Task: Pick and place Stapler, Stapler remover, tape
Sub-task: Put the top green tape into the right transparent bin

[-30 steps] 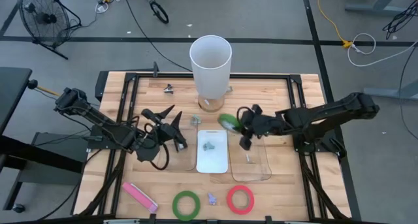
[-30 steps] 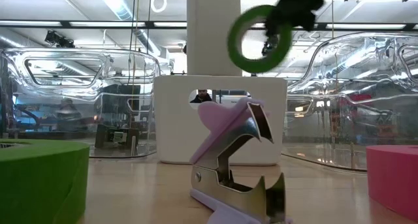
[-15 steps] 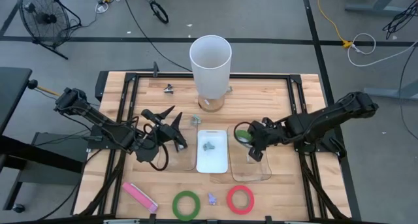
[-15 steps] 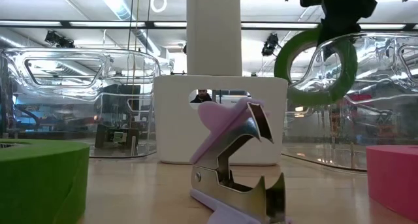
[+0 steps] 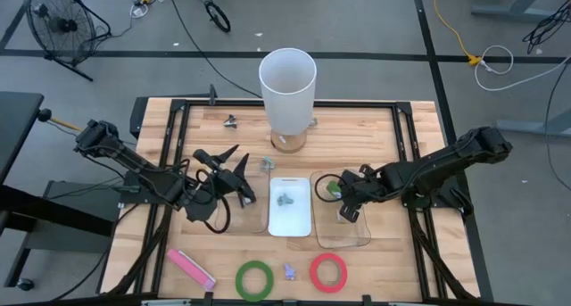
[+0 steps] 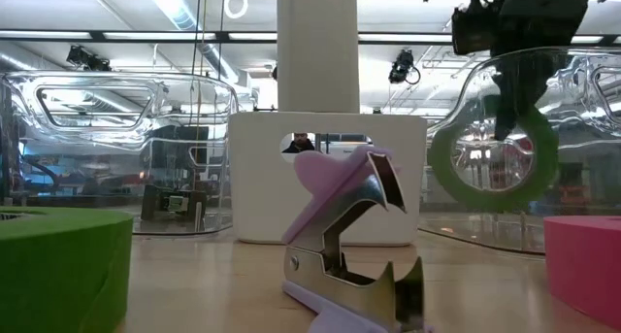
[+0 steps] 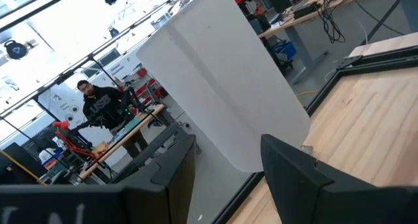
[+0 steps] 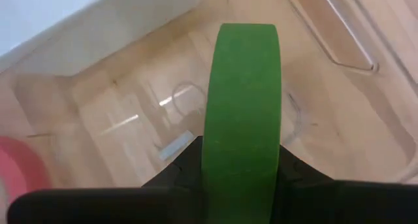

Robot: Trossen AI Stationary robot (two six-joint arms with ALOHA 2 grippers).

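A green tape ring [image 5: 331, 188] hangs on edge in the right gripper [image 5: 340, 192], whose jaws are nearly closed and pinch the ring's band; in the right wrist view the band [image 8: 242, 113] stands upright between the dark fingers [image 8: 179, 172], matte and plain green. It is held above the far end of a clear tray [image 5: 354, 233] on the right half of the surface [image 5: 419, 145]. From the low view the ring [image 6: 493, 168] shows as an open hoop dangling below the gripper, clear of the wood.

Near the front edge lie a second green tape ring [image 5: 254, 279] and a red tape ring [image 5: 328, 271], both flat, with the lilac stapler remover [image 5: 289, 271] between them; in the low view its metal claws [image 6: 354, 246] stand open. A pink stapler [image 5: 190, 268] lies at an angle near the front left. A white tray [image 5: 290, 206] sits just left of the clear one, with a small greenish item in it that is too small to tell.

The left gripper [image 5: 243, 174] hovers left of the white tray, jaws part open and empty.

A tall white cylinder [image 5: 287, 87] stands at the far middle of the wooden surface. Around it are grey floor, cables and a fan [image 5: 55, 25]; a person [image 7: 101, 105] stands in the room behind.
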